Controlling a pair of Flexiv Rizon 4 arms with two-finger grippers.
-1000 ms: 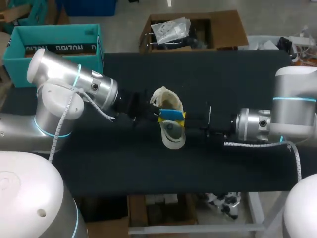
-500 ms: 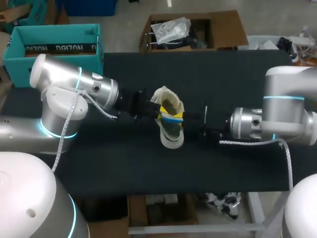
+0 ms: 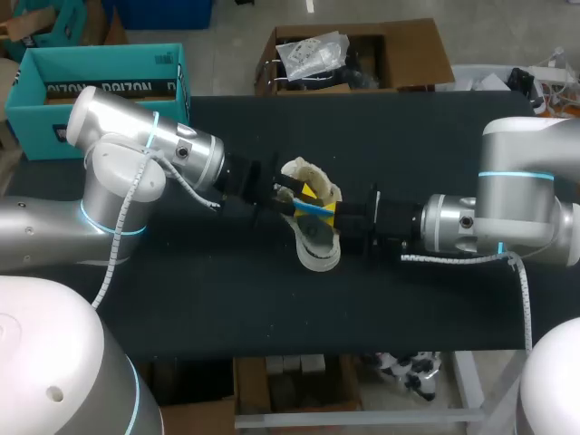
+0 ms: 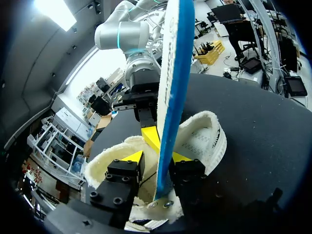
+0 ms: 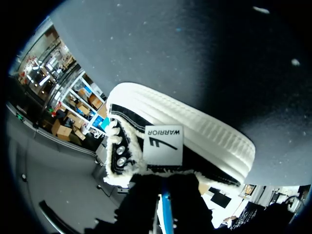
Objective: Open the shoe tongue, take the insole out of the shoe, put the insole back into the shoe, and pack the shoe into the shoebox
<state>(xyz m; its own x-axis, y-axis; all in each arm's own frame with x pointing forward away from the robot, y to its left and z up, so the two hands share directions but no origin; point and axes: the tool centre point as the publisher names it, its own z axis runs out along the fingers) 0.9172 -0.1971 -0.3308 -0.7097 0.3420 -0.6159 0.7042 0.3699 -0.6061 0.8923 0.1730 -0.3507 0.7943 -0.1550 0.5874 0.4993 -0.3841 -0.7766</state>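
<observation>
Thin blue insole looks light and bendy; left gripper is open around it. Right gripper: closed on the insole.

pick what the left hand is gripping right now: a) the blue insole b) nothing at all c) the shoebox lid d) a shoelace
b: in the left wrist view the blue insole stands edge-on, between the left hand's open fingers, rising out of the shoe that lies on the table.
</observation>
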